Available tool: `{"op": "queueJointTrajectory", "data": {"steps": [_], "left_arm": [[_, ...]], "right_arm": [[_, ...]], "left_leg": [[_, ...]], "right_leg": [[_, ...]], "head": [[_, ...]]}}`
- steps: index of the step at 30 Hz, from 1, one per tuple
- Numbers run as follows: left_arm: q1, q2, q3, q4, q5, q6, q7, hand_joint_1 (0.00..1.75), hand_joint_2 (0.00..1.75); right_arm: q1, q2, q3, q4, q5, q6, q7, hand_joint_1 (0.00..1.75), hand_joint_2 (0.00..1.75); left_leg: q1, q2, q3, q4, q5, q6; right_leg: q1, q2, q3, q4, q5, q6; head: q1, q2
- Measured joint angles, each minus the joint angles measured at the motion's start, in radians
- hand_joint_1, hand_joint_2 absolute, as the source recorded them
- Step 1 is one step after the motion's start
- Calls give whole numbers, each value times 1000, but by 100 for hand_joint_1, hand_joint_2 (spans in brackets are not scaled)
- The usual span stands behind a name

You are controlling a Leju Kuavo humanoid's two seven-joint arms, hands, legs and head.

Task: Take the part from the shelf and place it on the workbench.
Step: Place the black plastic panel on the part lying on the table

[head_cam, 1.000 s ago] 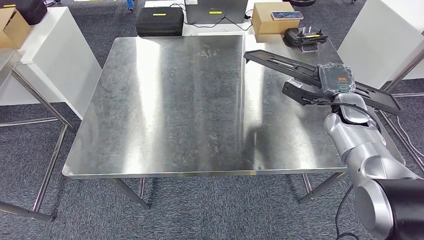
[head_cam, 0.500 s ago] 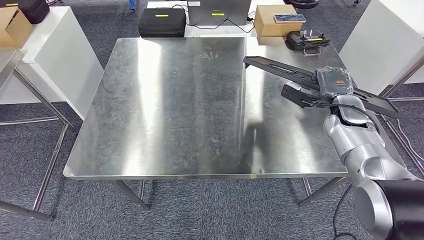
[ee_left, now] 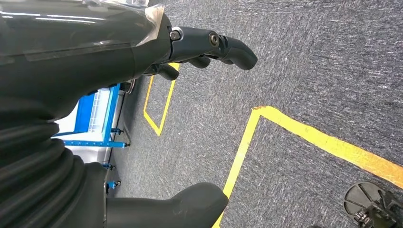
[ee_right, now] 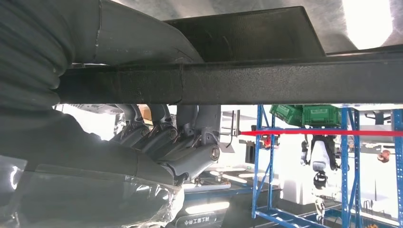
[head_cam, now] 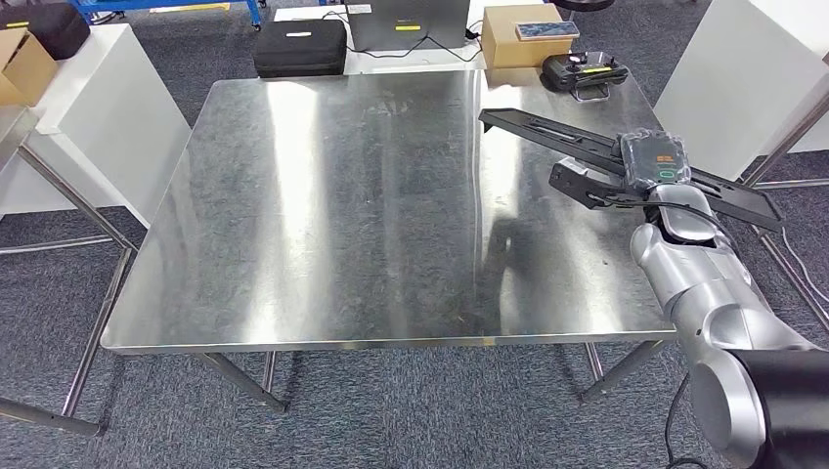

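The square stainless-steel workbench [head_cam: 371, 205] has a scuffed, reflective top and thin metal legs on grey carpet. Above its right edge, the silver right arm reaches in from the near right corner. The long black flat metal part [head_cam: 547, 130] is in the air over the right side of the workbench, running diagonally from above the far-right area out past the right edge. It appears clear of the surface, though the head view does not settle that.

The right hand [head_cam: 653, 162] has a grey cover wrapped in clear plastic and holds the part near its middle. In the right wrist view the dark fingers [ee_right: 171, 137] curl tightly against one face of the bar [ee_right: 285, 80] and the thumb lies on the other.

The left hand [ee_left: 142, 42] hangs over carpet marked with yellow tape lines [ee_left: 304, 133]; its fingers [ee_left: 228, 45] are loosely bent and apart, with nothing in them.

Beyond the far edge of the workbench are a black hard case [head_cam: 299, 47], a brown cardboard box [head_cam: 526, 44] and a black handheld controller [head_cam: 583, 72].
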Motion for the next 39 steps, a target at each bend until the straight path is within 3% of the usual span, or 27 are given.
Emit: {"op": "queueJointTrajectory", "data": {"steps": [3, 4, 7, 9, 14, 20, 30, 39], "left_arm": [[0, 0, 2, 0, 0, 0, 0, 0, 175], [0, 0, 2, 0, 0, 0, 0, 0, 175], [0, 0, 2, 0, 0, 0, 0, 0, 175], [0, 0, 2, 0, 0, -1, 0, 0, 175], [0, 0, 2, 0, 0, -1, 4, 0, 175], [0, 0, 2, 0, 0, -1, 7, 0, 175], [0, -1, 2, 0, 0, 1, 13, 0, 175], [0, -4, 1, 0, 0, 3, 11, 0, 175]], "right_arm": [[0, 2, 0, 0, 0, 1, 2, 175, 175], [0, 2, 0, 0, 0, 2, 2, 175, 175], [0, 2, 0, 0, 1, 3, 3, 175, 175], [0, 2, 0, 0, 3, 3, 2, 175, 175], [0, 4, 0, 0, 7, 0, 1, 175, 175], [0, 6, 0, 0, 19, -13, 10, 175, 175], [0, 21, 2, 0, 74, -40, 45, 175, 175], [0, 87, 39, 0, 139, -125, 46, 175, 175]], "left_leg": [[0, 0, 0, -1, 0, -5], [0, 0, 0, -1, 0, -11], [3, 0, 0, -3, -2, -45], [2, 0, 0, -4, -3, -56], [-9, 0, 0, -3, -3, -56], [-19, 0, -3, 0, -3, -47], [-21, 0, -6, 2, -2, -42], [-21, 0, -6, 2, -2, -42]], "right_leg": [[2, 0, 0, 0, -1, -2], [3, 0, 0, 0, -2, -3], [3, 0, -1, 1, -3, -4], [3, 0, -2, 1, -3, -4], [3, -2, -2, 0, -3, -4], [2, -2, -1, 0, -2, -2], [1, -3, 1, -5, 1, 2], [1, -3, 1, -6, 1, 2]], "head": [[0, 0], [0, 0], [0, 0], [1, 0], [1, 0], [1, 0], [1, 0], [1, 0]]}}
